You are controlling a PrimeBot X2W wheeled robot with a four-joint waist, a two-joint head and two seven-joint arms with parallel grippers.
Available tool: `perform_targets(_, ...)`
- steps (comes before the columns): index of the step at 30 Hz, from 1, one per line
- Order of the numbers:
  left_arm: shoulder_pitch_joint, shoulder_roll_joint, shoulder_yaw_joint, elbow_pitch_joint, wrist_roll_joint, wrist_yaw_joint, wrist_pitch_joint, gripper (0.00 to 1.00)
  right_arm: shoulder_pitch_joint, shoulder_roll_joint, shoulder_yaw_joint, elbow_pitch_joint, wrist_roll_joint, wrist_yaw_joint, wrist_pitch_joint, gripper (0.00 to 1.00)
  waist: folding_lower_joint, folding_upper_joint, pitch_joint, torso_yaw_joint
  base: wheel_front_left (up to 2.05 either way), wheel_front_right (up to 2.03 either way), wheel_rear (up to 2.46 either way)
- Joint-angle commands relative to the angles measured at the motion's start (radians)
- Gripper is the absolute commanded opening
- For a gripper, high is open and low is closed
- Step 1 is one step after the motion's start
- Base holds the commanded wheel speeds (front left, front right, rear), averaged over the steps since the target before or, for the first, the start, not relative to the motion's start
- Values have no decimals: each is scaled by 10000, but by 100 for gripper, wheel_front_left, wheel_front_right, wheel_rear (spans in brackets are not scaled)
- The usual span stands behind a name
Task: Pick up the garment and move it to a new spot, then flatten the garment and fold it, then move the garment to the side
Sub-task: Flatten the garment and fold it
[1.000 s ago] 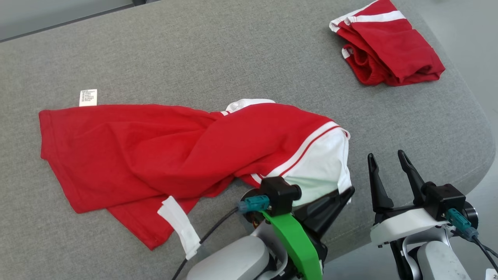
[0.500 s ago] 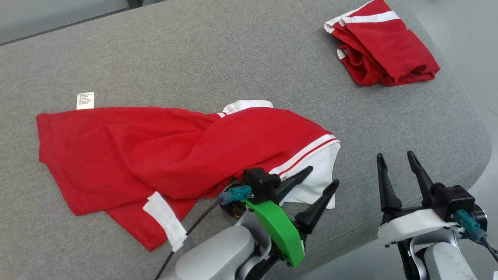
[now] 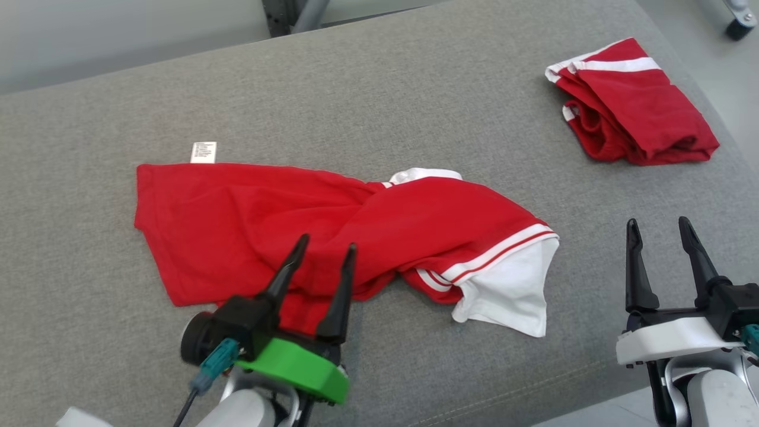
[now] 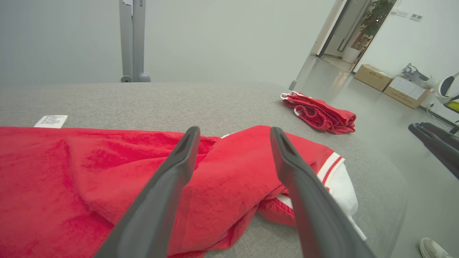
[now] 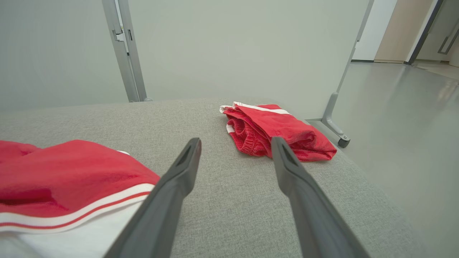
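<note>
The garment [image 3: 284, 219] is a red shirt with white striped sleeves, lying twisted and crumpled across the middle of the grey cushion [image 3: 379, 107]; a white sleeve [image 3: 510, 290] sticks out at its right end. It also spreads across the left wrist view [image 4: 89, 172] and sits at the lower left of the right wrist view [image 5: 68, 172]. My left gripper [image 3: 325, 244] hovers open over the garment's near edge, holding nothing. My right gripper [image 3: 657, 223] stands open to the right of the garment, above bare cushion.
A second red piece of clothing [image 3: 637, 118], folded, lies at the cushion's far right corner. A small white label [image 3: 203, 152] sticks out at the garment's far left edge. The cushion's front edge runs just below my right gripper. Metal frame legs [image 5: 123, 50] stand behind.
My left gripper opened, let go of the white sleeve and moved left to the garment's near edge. The sleeve now lies flat on the cushion. The head camera has shifted.
</note>
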Motion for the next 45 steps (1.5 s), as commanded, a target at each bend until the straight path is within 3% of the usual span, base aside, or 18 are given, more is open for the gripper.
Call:
perform_targets(1,595,153,442,-209,483,238,4,100,189,-14,-123,-46,-143,-20,-29,100,0,51,-479,620,0,0,0)
perform_targets(4,1602,3,1357,-568,1124,432,3,100,325,-21,-422,-27,-281,-20,-29,100,0,51,-721,970,0,0,0)
perform_targets(9,2805,-212,2518,-748,1789,323,3,100,616,-21,-714,140,-500,-20,-29,100,0,51,-1069,1344,0,0,0)
perform_targets(22,5091,-1085,5163,-557,3175,-1090,0,100,1174,-20,-881,508,-530,-20,-27,100,0,51,-1657,1839,0,0,0)
perform_targets(32,5111,-1856,5940,-262,3840,-2003,1,100,1124,-18,-686,550,-410,-20,-27,100,0,51,-1469,1564,0,0,0)
perform_targets(37,4833,-2120,5889,333,3766,-2491,1,100,928,-18,-612,530,-387,-20,-28,100,0,51,-1252,1310,0,0,0)
perform_targets(41,4370,-2328,5816,1077,3401,-2648,4,100,739,-17,-550,453,-347,-20,-27,100,0,51,-953,1069,0,0,0)
perform_targets(45,3701,-2500,5637,1982,2254,-2730,420,100,630,-21,-481,441,-384,-20,-27,100,0,51,-610,821,0,0,0)
